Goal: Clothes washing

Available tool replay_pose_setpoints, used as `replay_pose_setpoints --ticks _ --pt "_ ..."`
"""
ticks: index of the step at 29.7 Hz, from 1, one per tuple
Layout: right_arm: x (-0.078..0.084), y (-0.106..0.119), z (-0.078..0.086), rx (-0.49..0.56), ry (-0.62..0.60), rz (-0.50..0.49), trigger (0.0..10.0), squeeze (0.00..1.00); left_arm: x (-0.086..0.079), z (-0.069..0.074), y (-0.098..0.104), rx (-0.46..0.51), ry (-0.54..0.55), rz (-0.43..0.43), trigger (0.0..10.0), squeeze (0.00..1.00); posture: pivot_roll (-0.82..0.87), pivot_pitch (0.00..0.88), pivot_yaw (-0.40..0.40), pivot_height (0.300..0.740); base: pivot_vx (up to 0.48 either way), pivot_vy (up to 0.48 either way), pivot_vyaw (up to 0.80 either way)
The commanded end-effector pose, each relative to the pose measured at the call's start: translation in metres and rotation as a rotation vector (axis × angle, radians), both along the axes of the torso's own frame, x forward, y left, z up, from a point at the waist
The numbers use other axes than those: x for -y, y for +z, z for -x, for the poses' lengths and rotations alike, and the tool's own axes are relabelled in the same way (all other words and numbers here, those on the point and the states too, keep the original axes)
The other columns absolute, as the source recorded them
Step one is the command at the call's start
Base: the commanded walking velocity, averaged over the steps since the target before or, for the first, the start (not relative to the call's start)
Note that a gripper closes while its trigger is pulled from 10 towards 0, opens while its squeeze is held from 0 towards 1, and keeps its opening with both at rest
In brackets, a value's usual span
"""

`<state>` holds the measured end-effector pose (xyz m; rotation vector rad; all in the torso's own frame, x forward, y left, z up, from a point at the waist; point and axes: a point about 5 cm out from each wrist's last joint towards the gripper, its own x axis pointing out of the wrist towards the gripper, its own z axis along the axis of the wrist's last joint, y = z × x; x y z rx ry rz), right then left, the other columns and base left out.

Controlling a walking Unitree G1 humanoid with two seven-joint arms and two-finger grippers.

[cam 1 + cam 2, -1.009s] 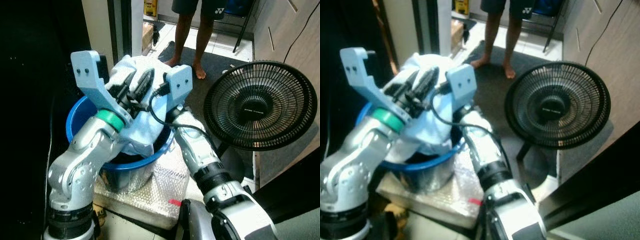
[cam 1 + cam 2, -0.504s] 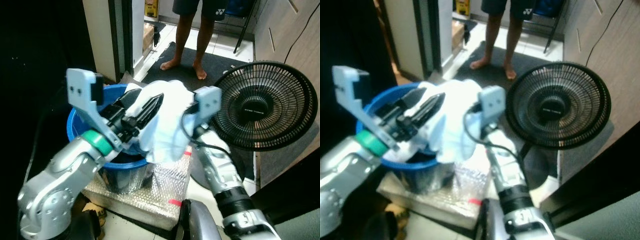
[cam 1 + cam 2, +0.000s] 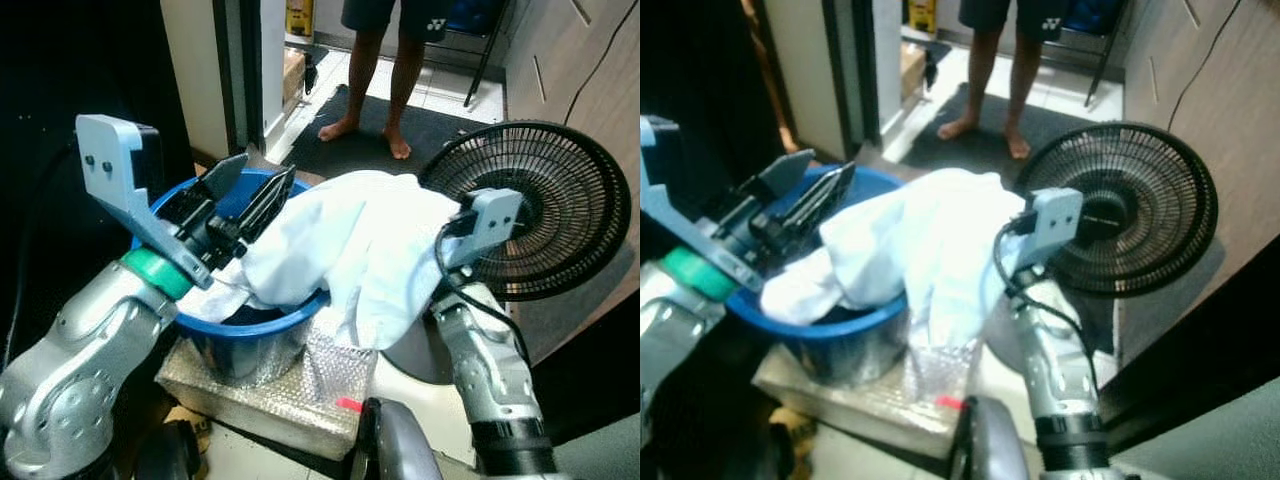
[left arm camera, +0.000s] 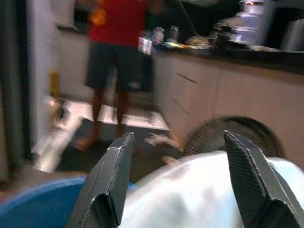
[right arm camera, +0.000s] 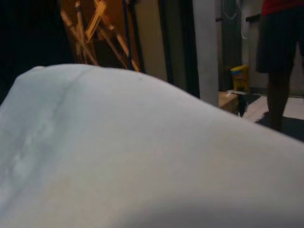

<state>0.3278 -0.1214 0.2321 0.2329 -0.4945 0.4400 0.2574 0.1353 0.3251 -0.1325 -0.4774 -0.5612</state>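
Centre frame: white cloth (image 3: 350, 250) drapes from blue tub (image 3: 285, 318) over right hand (image 3: 440, 235), grip hidden. Left hand (image 3: 235, 205) splayed, empty. Lift cloth fully clear of rim, away from fan (image 3: 560, 200).

A small white logo sits on the hem of the person's dark shorts (image 3: 385, 12), above the black fan (image 3: 560, 205); its letters are too small to read.
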Motion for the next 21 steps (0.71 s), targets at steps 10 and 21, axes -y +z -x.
replay_pose_setpoints --ticks 10,21 --pt "0.006 0.021 0.000 0.034 -0.066 -0.073 10.0 0.00 -0.004 -0.013 0.007 0.033 0.134 -0.027 10.0 0.00 0.10 0.094 -0.031 0.525 0.000 0.000 0.00" --pt "0.005 0.021 0.003 0.011 -0.063 -0.074 10.0 0.00 0.000 -0.016 0.005 0.034 0.147 -0.019 10.0 0.00 0.10 0.101 -0.032 0.564 0.000 0.000 0.00"
